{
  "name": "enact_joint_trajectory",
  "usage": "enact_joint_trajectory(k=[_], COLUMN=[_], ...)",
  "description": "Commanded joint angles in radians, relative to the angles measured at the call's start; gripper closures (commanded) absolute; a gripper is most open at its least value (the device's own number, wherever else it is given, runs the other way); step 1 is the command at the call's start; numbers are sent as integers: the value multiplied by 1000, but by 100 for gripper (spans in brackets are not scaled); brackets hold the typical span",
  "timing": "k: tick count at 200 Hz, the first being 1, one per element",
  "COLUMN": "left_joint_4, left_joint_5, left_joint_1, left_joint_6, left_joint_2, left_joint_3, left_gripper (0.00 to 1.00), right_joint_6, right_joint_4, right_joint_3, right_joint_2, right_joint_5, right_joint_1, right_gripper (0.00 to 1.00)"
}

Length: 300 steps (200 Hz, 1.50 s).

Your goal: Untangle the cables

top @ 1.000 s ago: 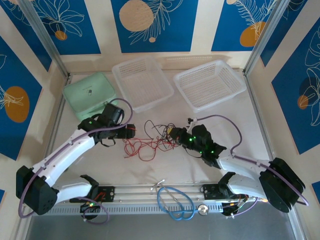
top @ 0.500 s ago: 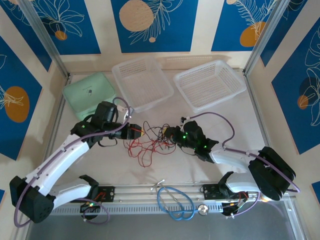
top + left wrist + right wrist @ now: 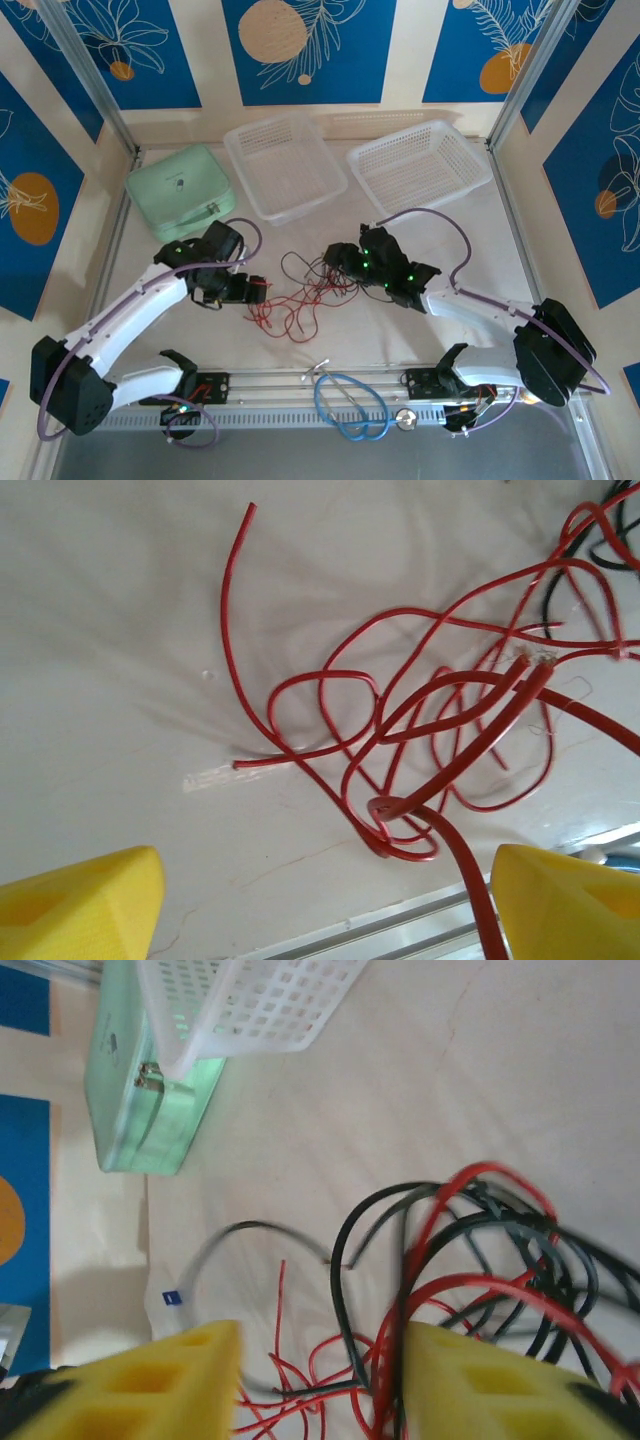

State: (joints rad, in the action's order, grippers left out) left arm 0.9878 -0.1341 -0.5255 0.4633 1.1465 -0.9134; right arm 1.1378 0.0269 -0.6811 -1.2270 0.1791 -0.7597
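Pulling slowly works best; left end effector and right end effector are apart, so grab one red cable.

Your workspace: white table, matte, faintly scuffed. Back wall cream, carrying blue panels with white leaf outlines and pale orange discs. Left wall and right wall repeat same pattern. Note aluminium posts slanting at rear corners, aluminium rail along near edge, grey strip below it. Light soft and even; shadows on table faint.
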Motion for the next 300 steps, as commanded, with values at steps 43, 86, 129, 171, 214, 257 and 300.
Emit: enact_joint_trajectory(k=[43,86,129,171,214,257,300], left_joint_4=[19,-18,-4,8,3,14,18], left_joint_5=[64,14,-28,-32,-30,-20,-39], left_joint_1=[10,10,10,10,10,10,9], left_joint_6=[-35,-65,-93,-104,-109,-121,-131], left_joint_2=[75,123,140,145,142,139,136], left_joint_3=[-71,-84,-127,-123,-108,-97,-78], left_gripper=[14,15,15,16,17,17,16], right_joint_6=[-456,-954,-1199,-1196,-1176,-1173,-1164], right_joint_4=[-451,-332,-55,92,114,121,114], right_joint_3=[-258,-219,-136,-183,-249,-268,-296], right_joint_2=[-90,-10,-38,-142,-220,-233,-242], right_joint_5=[-104,-145,-230,-186,-156,-113,-101], right_joint_1=[-19,-167,-224,-245,-248,-244,-229], right_gripper=[24,24,25,32,54,71,95])
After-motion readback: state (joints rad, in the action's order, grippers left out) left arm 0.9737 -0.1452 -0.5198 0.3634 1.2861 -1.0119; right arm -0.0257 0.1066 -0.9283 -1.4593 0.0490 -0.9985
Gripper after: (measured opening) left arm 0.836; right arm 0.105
